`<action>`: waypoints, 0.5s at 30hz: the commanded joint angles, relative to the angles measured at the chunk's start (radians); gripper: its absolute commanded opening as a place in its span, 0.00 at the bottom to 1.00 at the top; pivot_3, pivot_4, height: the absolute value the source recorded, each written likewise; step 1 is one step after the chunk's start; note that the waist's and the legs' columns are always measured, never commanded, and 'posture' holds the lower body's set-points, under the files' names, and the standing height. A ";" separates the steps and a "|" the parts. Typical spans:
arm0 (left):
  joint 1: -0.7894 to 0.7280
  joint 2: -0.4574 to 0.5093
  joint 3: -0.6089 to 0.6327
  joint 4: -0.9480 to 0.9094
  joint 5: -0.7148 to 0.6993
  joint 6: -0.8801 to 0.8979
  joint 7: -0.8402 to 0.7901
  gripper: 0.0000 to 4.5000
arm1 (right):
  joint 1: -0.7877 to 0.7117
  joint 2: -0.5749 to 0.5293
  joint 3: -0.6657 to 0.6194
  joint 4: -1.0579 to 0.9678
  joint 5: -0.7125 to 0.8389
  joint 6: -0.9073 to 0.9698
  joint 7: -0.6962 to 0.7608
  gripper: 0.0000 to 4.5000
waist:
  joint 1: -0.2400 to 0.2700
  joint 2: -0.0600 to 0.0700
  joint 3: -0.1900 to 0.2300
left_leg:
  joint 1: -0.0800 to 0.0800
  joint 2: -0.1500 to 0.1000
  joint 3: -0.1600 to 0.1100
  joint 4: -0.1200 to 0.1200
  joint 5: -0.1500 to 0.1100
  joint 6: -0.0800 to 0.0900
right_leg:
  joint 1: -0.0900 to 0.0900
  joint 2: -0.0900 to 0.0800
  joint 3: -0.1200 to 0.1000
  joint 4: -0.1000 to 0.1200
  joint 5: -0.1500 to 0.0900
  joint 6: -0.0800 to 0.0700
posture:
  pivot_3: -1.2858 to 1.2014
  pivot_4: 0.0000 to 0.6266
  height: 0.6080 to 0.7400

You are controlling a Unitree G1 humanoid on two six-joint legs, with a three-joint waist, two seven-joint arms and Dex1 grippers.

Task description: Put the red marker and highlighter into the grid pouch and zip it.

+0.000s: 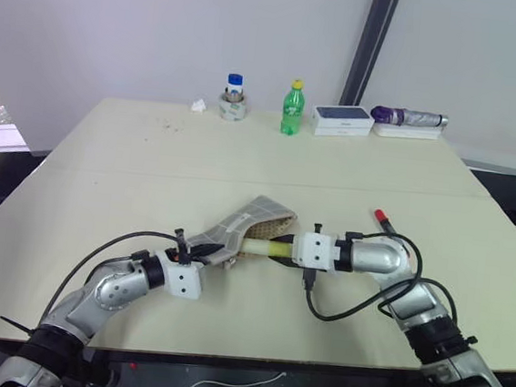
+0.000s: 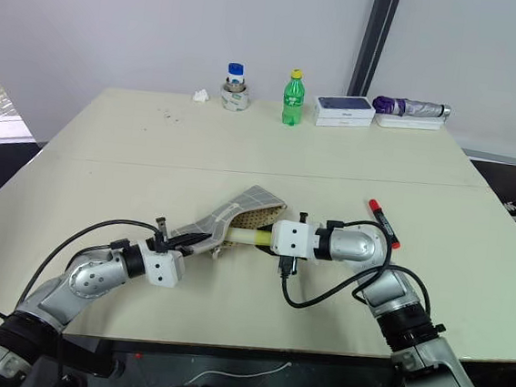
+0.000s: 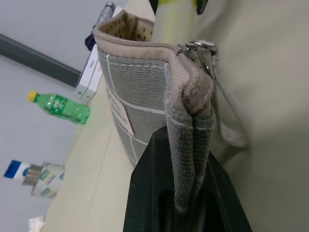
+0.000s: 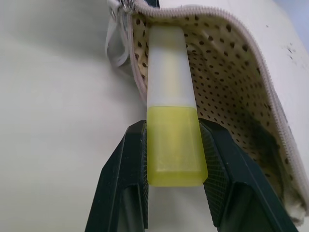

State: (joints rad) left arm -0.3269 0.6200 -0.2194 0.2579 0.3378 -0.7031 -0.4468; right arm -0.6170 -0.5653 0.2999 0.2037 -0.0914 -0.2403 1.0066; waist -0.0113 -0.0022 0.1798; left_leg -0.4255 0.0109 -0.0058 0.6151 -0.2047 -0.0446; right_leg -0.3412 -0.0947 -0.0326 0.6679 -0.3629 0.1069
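Right gripper [image 4: 174, 159] is what I check first: its two black fingers [image 4: 123, 183] clamp the yellow body of the highlighter [image 4: 173, 116], pale cap leading; the cap tip sits just inside the open mouth of the pouch, against the dotted lining.

By size, from the head views: I note the table [image 1: 151, 165], pale and wide, carrying everything; along its far edge stand a small jar with a blue lid [image 1: 234, 98], a green bottle [image 1: 292, 108], a white box with a dark top [image 1: 343, 120], and a folded purple umbrella [image 1: 410, 118] on a white tray.

Grid pouch [image 1: 236, 233] lies near the table's middle, between my two arms; grey fabric with white lines, mouth open toward the right arm, spotted lining showing; its zipper pull and strap [image 3: 227, 104] hang at the mouth end.

Left gripper [image 3: 186, 193] is clenched on the closed edge of the pouch, fabric pinched between its fingers, holding that end raised off the table.

Red marker [image 1: 384, 220] lies flat on the table past the right arm, well apart from the pouch; untouched by either gripper.
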 commanded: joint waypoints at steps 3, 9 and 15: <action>-0.013 -0.003 0.005 -0.059 -0.049 -0.067 -0.011 0.00 | -0.069 -0.006 0.007 0.059 -0.058 -0.065 -0.023 0.20 | 0.001 0.000 0.000 | 0.000 0.000 0.000 0.000 0.000 0.000 | 0.000 0.000 0.000 0.000 0.000 0.000 | 0.52 0.24 1.00; -0.012 0.010 0.015 -0.067 -0.028 -0.097 0.005 0.00 | -0.086 0.006 0.011 0.069 -0.077 -0.093 -0.024 0.20 | 0.000 0.000 0.000 | 0.000 0.000 0.000 0.000 0.000 0.000 | 0.000 0.000 0.000 0.000 0.000 0.000 | 0.52 0.24 1.00; -0.021 0.010 0.007 -0.060 -0.045 -0.131 -0.006 0.00 | -0.051 0.041 0.044 0.021 -0.068 -0.151 -0.006 0.20 | 0.000 0.000 0.000 | 0.000 0.000 0.000 0.000 0.000 0.000 | 0.000 0.000 0.000 0.000 0.000 0.000 | 0.52 0.24 1.00</action>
State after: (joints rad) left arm -0.3280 0.6270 -0.2199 0.2256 0.3197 -0.8036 -0.4575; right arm -0.6675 -0.5355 0.3308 0.2754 -0.1786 -0.3564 0.9949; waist -0.0117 -0.0022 0.1797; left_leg -0.4255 0.0111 -0.0057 0.6155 -0.2045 -0.0449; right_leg -0.3412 -0.0947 -0.0326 0.6686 -0.3629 0.1069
